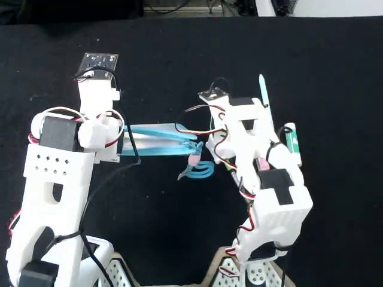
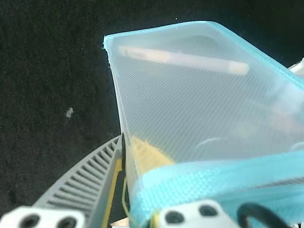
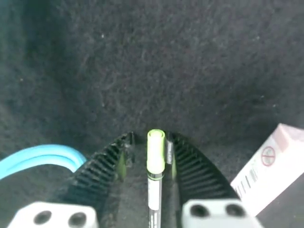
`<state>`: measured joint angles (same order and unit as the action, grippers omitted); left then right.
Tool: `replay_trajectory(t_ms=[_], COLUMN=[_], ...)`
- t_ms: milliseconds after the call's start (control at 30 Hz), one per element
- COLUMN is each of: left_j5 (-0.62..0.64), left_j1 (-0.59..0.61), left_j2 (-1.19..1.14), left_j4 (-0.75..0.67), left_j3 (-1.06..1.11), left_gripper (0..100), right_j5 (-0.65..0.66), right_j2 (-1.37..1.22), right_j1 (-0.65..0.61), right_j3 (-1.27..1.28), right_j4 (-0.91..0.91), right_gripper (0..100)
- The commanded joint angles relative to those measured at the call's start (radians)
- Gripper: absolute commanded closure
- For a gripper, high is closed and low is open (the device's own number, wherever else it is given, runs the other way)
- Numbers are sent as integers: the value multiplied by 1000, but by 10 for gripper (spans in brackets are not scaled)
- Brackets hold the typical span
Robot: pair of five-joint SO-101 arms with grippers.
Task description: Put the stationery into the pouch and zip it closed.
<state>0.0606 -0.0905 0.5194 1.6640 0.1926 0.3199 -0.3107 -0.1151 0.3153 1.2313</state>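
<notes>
Astride a green-capped pen (image 3: 155, 164), right tool (image 3: 149, 142) sits beside pouch (image 2: 199, 109) pinched by left tool (image 2: 123, 152).

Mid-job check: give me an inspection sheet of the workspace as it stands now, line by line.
Surface: black cloth, lying flat.
Job's things: pouch, a white pen showing through it; green-capped pen; loose on the cloth, a light blue stick, green-and-white tube, blue loop handles and white-and-pink box.
Clutter: nothing seen.
Hands: left hand shut on the pouch's end; right hand part open around the green-capped pen.
Cables: black lead trailing off the left arm; red and black wires looped on the right arm.
Surroundings: dark cords past the cloth's far edge.
</notes>
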Motion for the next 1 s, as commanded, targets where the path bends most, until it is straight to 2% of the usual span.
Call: replay_trajectory(t_ms=[0,200,300,433,633,767,967], left_j5=[3,3,3,3,2,2,2], left_j1=[-10,-10,-10,-10,-10,-10,-10], left_j2=[-6,-6,-6,-6,-6,-6,-6], left_j4=[-5,-5,-5,-5,-6,-6,-6], left_j3=[27,27,27,27,27,27,27], left_gripper=[970,970,970,970,970,970,970], right_j5=[9,69,97,129,160,84,-48], right_j2=[-19,-24,-24,19,372,644,997], right_j1=[11,52,112,163,120,69,-11], right_j3=[-2,-2,7,50,117,130,133], right_j4=[-20,-20,-69,-92,61,149,170], right_gripper=[895,897,992,987,988,988,988])
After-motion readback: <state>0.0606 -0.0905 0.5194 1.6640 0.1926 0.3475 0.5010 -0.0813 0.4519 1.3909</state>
